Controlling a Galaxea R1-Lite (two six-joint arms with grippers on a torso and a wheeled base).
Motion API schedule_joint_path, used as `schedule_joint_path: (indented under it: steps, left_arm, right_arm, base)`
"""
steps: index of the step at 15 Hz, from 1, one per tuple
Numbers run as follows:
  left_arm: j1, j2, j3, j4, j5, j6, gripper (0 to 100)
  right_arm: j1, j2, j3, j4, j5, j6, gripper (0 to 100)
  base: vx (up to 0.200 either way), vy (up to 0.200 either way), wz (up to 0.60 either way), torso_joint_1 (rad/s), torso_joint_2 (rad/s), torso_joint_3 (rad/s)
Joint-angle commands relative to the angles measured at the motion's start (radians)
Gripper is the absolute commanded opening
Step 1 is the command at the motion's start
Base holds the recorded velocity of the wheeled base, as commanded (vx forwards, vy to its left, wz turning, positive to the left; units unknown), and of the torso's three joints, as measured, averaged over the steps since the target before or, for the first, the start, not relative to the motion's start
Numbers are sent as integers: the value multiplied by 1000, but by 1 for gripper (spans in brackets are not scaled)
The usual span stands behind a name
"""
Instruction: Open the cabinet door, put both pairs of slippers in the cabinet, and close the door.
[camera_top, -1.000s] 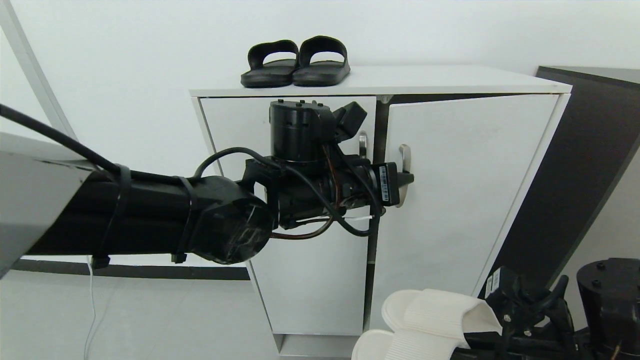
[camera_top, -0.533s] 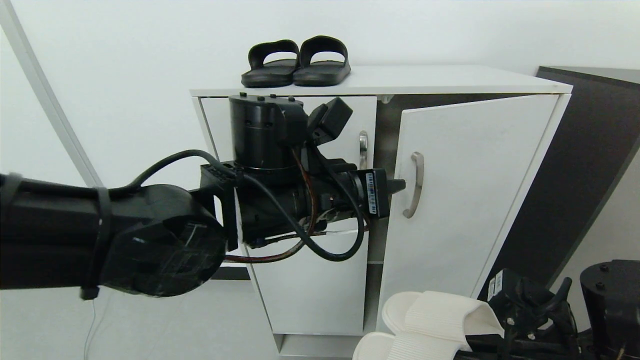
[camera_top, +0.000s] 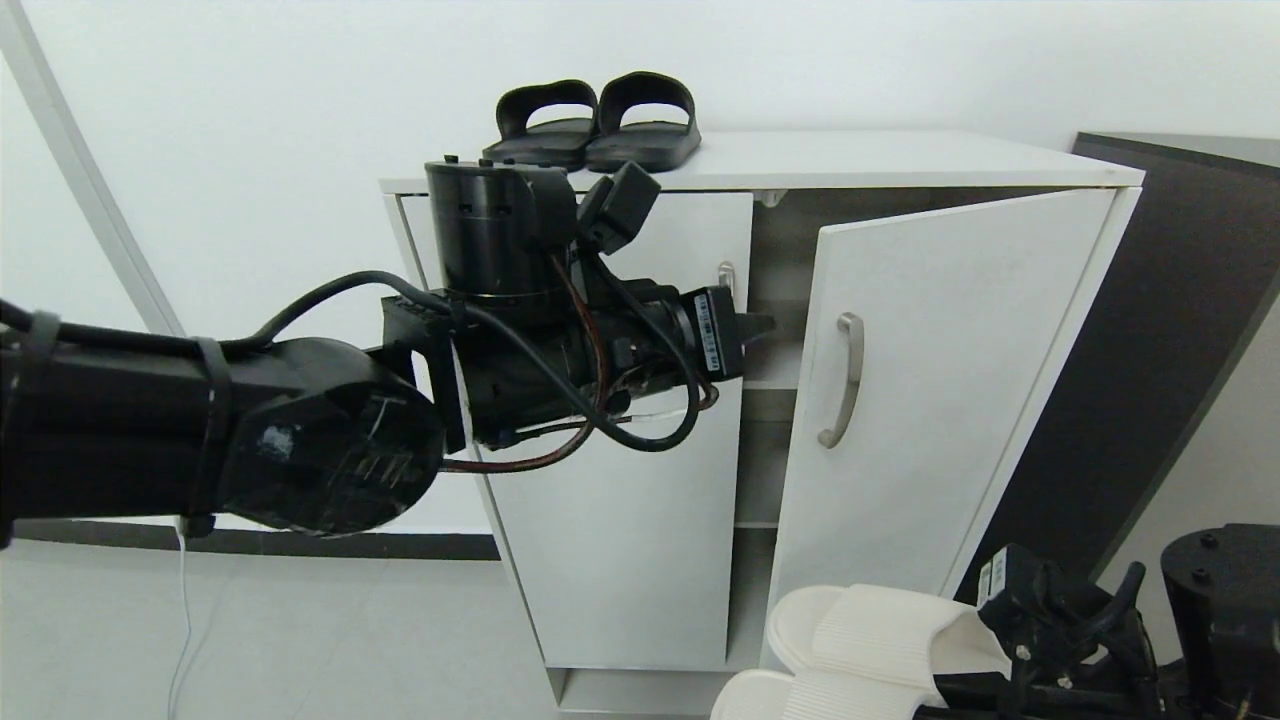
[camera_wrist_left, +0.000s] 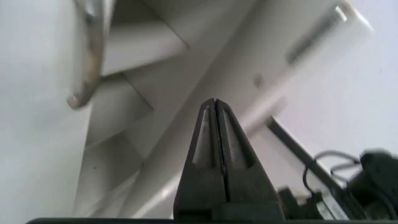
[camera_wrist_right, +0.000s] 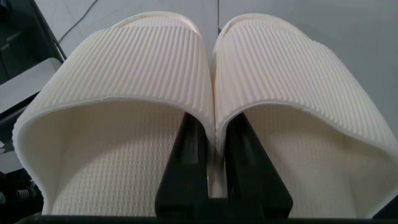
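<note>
The white cabinet (camera_top: 620, 560) has its right door (camera_top: 930, 400) swung partly open, and shelves show in the gap. My left gripper (camera_top: 765, 325) is shut and holds nothing. It hovers in front of that gap, left of the right door's handle (camera_top: 848, 380) and apart from it. In the left wrist view its fingertips (camera_wrist_left: 216, 107) are pressed together, with a metal handle (camera_wrist_left: 87, 56) close by. A black pair of slippers (camera_top: 595, 120) sits on the cabinet top. Low at the right, my right gripper (camera_wrist_right: 214, 155) is shut on the inner straps of the white slippers (camera_top: 870, 640).
The left door (camera_top: 600, 520) is closed, its handle (camera_top: 725, 275) just behind my left gripper. A dark panel (camera_top: 1150, 350) stands right of the cabinet. A white wall and bare floor (camera_top: 300, 640) lie to the left, with a thin white cord (camera_top: 182, 620) hanging there.
The right door has swung wider open. My left gripper has come off its handle and drawn back left and slightly up. The white slippers stay held low at the right.
</note>
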Motion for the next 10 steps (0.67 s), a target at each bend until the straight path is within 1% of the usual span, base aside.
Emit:
schedule_joint_path:
  steps: [1, 2, 5, 7, 10]
  left_arm:
    - [4, 81, -38, -52, 3, -19, 0]
    - [2, 102, -41, -84, 4, -17, 0]
    - [4, 141, -64, -99, 4, -16, 0]
    - [5, 180, -90, -136, 6, -16, 0]
    - [5, 194, -98, -148, 9, -20, 0]
  right_arm:
    - [0, 4, 1, 0, -1, -1, 0]
    - [0, 6, 3, 0, -3, -2, 0]
    - [0, 11, 6, -2, -3, -2, 0]
    - [0, 17, 6, -2, -4, -18, 0]
    - [0, 17, 9, -2, -4, -21, 0]
  base:
    - [0, 0, 0, 0, 0, 0]
    - [0, 0, 0, 0, 0, 0]
    - [0, 0, 0, 0, 0, 0]
    - [0, 0, 0, 0, 0, 0]
    - [-200, 0, 0, 4, 1, 1]
